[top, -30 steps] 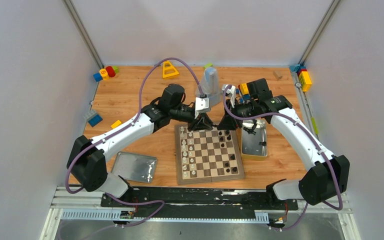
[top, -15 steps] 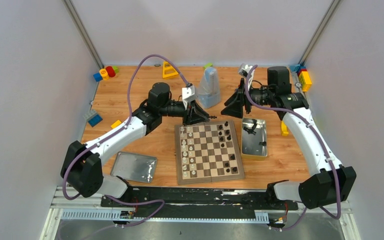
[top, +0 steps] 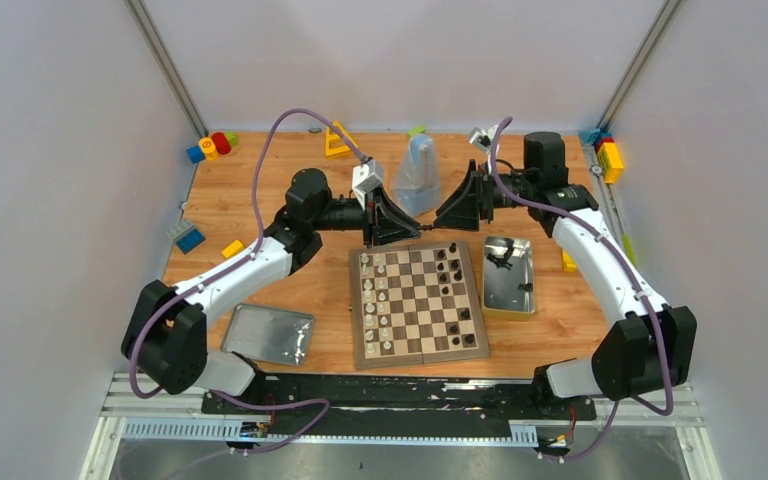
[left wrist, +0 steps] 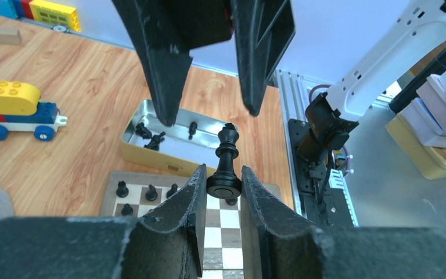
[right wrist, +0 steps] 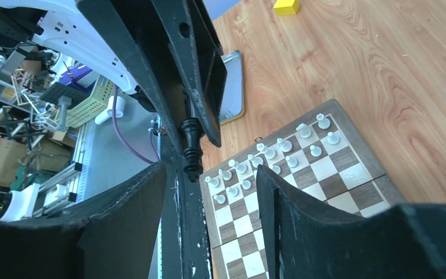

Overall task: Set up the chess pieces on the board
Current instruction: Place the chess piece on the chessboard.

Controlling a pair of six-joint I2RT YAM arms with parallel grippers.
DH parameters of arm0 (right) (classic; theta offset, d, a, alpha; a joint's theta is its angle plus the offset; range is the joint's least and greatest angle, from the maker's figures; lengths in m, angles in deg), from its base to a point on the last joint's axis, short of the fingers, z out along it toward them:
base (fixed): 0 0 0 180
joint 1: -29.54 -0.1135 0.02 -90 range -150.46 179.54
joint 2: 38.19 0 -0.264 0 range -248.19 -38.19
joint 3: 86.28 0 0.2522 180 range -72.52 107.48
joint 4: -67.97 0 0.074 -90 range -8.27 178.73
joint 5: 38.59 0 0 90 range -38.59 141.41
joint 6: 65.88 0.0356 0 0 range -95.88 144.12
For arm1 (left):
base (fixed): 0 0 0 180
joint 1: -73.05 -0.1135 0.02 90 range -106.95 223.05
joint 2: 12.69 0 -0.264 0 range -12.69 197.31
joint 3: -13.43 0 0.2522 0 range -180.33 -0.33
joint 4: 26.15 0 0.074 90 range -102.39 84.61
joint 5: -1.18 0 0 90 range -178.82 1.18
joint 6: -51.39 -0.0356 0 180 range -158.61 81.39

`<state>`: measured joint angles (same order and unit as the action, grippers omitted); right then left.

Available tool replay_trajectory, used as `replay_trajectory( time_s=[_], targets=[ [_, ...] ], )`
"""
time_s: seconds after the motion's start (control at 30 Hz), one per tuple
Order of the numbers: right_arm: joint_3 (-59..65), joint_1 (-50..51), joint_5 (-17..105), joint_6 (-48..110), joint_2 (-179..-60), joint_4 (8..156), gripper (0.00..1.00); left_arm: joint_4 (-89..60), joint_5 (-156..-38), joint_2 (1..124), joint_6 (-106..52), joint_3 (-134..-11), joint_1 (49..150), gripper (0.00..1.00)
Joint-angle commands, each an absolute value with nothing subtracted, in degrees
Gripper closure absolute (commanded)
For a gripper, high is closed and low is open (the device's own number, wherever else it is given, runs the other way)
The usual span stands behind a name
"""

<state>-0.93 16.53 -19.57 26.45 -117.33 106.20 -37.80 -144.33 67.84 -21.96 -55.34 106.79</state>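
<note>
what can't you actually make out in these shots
Top view: chess pieces on the board are too small to tell ranks.
Left wrist: left gripper hides most of the board.
Left wrist: right gripper covers part of the tin, so its contents can't be counted.
Right wrist: black piece has its base hidden inside the left gripper's grip.

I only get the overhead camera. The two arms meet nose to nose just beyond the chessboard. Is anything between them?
Observer: Yes. The left wrist view shows the left gripper shut on the base of a tall black chess piece.
Visitor: Is the other arm holding it too?
Observer: No. The right gripper has its jaws apart, not touching the piece.
Visitor: And those dark specks in the tin?
Observer: More black chess pieces, loose in the metal tin.
</note>
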Motion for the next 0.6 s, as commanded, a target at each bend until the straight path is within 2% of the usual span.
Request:
replay_trajectory(
  time_s=[0.0, 0.3, 0.57],
  targets=[
    [-1.7, 15.4, -22.6, 29.2, -117.6, 101.2, 0.42, -45.6, -145.5, 68.1, -17.0, -55.2, 106.7, 1.00],
    [-1.6, 14.1, -23.5, 29.8, -118.7, 100.5, 0.52, -46.3, -145.4, 68.8, -16.6, -55.0, 106.7, 1.00],
    [-1.3, 13.7, -24.4, 29.9, -119.3, 100.5, 0.69, -45.5, -145.2, 68.7, -17.7, -55.0, 106.7, 1.00]
  ],
)
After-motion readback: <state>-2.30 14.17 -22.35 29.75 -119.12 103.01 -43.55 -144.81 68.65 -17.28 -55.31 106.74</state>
